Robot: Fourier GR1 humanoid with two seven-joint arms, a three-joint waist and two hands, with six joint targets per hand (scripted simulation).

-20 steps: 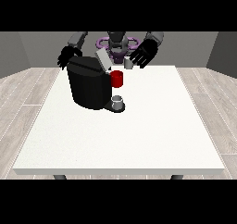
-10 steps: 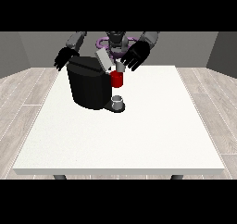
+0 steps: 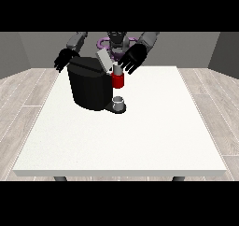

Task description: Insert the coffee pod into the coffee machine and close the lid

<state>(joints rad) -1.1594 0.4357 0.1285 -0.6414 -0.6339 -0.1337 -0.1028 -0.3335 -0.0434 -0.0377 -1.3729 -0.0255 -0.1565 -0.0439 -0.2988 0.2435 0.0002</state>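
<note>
The coffee machine [image 3: 91,87] stands near the tabletop's [image 3: 140,136] far edge, lid [image 3: 105,60] still raised. The robot hand at the view's right [image 3: 132,58], fingers spread, hovers at the brewing head; the pod itself can be seen. Closing remains.

The robot's torso [image 3: 115,42] is dark grey, with a purple ring-shaped band [image 3: 103,43] around it at chest height. Both upper arms are clad in light grey shells: one [image 3: 77,40] at the view's left, one [image 3: 148,39] at the view's right. Each arm ends in a black hand with fingers and a thumb: the hand at the view's left [image 3: 62,60] and the hand at the view's right [image 3: 132,58]. Cables, screws and markings cannot be made out.
</note>
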